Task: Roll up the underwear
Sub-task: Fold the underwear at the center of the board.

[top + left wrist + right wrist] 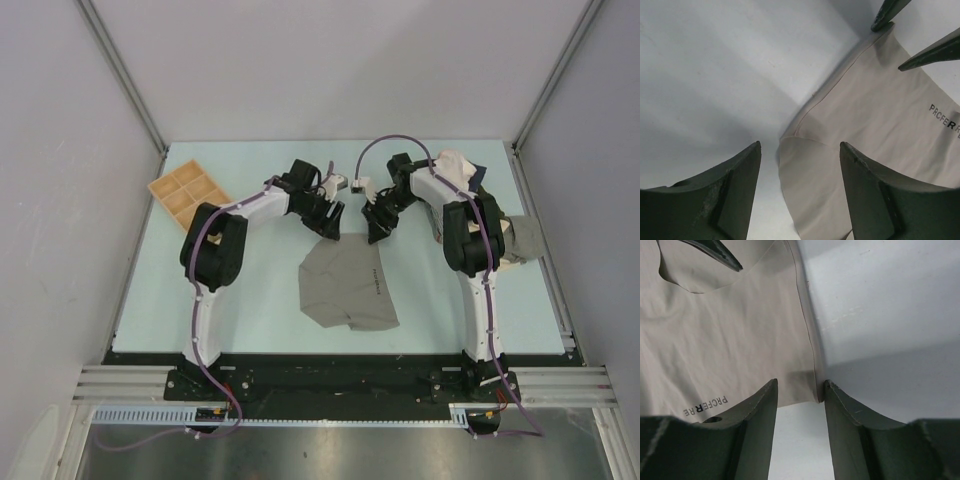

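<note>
The taupe-grey underwear lies flat on the pale table, with small dark lettering near its right edge. My left gripper is open and empty, hovering over the garment's far left corner, which shows between its fingers. My right gripper is open and empty over the far right corner; the seamed edge and corner lie between its fingertips. The other gripper's fingertips show at the top of each wrist view.
An orange compartment tray sits at the far left. A pile of other garments, pale, dark and grey, lies at the far right behind my right arm. A raised rail runs along the near table edge.
</note>
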Robot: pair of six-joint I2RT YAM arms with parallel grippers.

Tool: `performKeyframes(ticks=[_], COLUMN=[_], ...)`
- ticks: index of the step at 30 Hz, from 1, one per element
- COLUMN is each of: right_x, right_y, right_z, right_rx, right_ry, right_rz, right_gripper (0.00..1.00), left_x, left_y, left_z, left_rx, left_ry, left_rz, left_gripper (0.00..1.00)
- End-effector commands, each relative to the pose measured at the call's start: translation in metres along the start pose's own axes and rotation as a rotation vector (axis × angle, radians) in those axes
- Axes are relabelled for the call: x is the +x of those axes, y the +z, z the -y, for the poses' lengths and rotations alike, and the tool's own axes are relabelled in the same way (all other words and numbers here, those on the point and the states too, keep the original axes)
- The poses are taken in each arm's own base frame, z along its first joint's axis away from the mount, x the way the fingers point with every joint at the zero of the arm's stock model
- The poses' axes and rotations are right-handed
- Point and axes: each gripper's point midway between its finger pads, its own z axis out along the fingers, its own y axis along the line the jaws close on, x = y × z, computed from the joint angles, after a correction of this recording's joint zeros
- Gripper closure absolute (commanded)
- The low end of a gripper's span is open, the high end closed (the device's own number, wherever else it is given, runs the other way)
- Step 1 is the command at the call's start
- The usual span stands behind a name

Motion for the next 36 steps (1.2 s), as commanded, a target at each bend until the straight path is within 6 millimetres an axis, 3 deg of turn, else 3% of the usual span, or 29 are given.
performKeyframes(ticks=[1,7,12,18,21,29,36], right_x=[0.005,0.007,0.006,-0.005,-0.010,-0.032,-0.066], right_y=[0.007,0.010,0.011,0.005,0.003,-0.008,-0.036], right_z=[0.002,0.004,0.005,0.014,0.019,0.044,0.072], right_rx=[-0.021,-0.028,-0.032,-0.009,0.008,0.104,0.224], right_ry=[0.042,0.055,0.074,0.086,0.091,0.106,0.072], right_rz=[-0.001,0.001,0.010,0.054,0.071,0.132,0.220], right_gripper=[0.54,0.60,0.75,0.95,0.99,1.00,1.00], left_x=[0.004,0.016,0.025,0.025,0.017,-0.040,-0.081], left_y=[0.003,0.015,0.021,0.024,0.022,0.001,-0.022], left_z=[0.017,0.015,0.017,0.012,-0.002,-0.031,-0.049], left_rx=[0.117,0.133,0.153,0.138,0.088,-0.009,-0.099], left_ry=[0.006,-0.047,-0.082,-0.098,-0.112,-0.100,-0.060], left_rz=[-0.026,-0.057,-0.082,-0.076,-0.057,0.142,0.265], left_gripper=[0.33,0.44,0.58,0.86,1.00,1.00,0.99])
